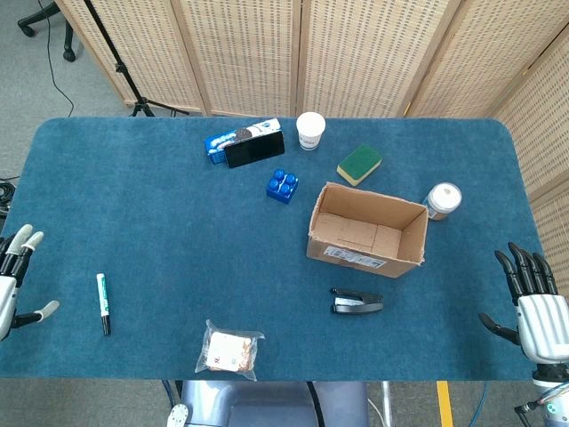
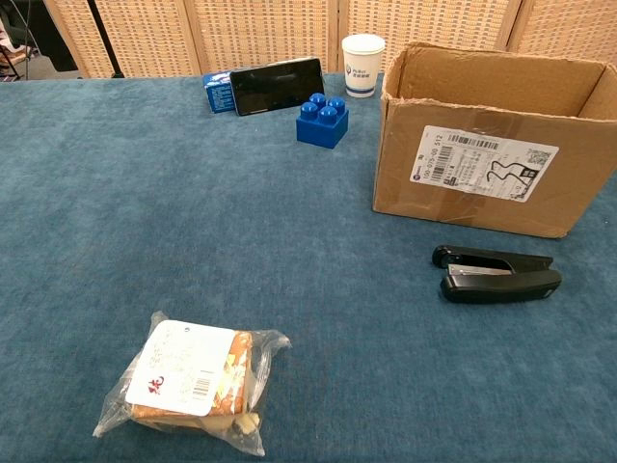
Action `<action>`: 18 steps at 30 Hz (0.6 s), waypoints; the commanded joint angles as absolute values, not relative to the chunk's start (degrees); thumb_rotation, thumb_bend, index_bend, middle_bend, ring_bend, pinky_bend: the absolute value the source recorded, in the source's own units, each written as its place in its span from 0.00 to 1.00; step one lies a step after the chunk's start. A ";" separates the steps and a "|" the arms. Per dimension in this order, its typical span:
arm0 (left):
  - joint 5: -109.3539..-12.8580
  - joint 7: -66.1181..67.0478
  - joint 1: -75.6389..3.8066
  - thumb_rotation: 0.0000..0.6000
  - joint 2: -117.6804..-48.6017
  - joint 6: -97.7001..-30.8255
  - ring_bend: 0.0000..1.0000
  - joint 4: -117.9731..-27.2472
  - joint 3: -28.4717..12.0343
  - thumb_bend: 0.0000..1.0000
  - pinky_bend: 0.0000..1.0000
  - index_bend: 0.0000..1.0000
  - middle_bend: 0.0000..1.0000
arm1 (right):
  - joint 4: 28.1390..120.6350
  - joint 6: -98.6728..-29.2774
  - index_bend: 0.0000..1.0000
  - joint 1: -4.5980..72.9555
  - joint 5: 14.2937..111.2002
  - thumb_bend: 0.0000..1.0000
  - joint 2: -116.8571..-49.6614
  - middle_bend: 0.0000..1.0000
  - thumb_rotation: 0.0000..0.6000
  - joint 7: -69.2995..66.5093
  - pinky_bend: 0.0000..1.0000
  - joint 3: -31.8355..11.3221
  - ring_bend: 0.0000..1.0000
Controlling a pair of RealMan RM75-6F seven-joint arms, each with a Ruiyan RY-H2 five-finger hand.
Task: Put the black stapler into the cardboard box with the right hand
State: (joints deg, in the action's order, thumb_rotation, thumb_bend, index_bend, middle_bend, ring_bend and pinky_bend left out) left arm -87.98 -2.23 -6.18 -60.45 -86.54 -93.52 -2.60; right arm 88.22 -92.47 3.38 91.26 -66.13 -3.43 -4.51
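Black metal-and-plastic stapler (image 1: 356, 302) lay flat on blue table felt (image 1: 160, 231), just in front of open brown cardboard box (image 1: 367, 229). Right hand (image 1: 531, 307) well apart, fingers spread, empty. Likely rigid, dense, slick; best pinched across mid-body sides.

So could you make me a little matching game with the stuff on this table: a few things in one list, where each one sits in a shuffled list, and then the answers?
Things:
1. black stapler
2. white paper cup
3. marker pen
4. bagged snack

Places:
A. far side of the table, beside the green sponge
B. near edge, about midway along the table
C. just in front of the cardboard box
D. near the left hand

Pairs: 1-C, 2-A, 3-D, 4-B
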 commanded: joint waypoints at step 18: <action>-88.25 -1.14 -6.75 1.00 -60.80 -85.28 0.00 -93.69 -2.27 0.00 0.00 0.00 0.00 | 90.13 -89.57 0.15 5.24 102.52 0.00 -63.16 0.13 1.00 -6.70 0.15 1.98 0.07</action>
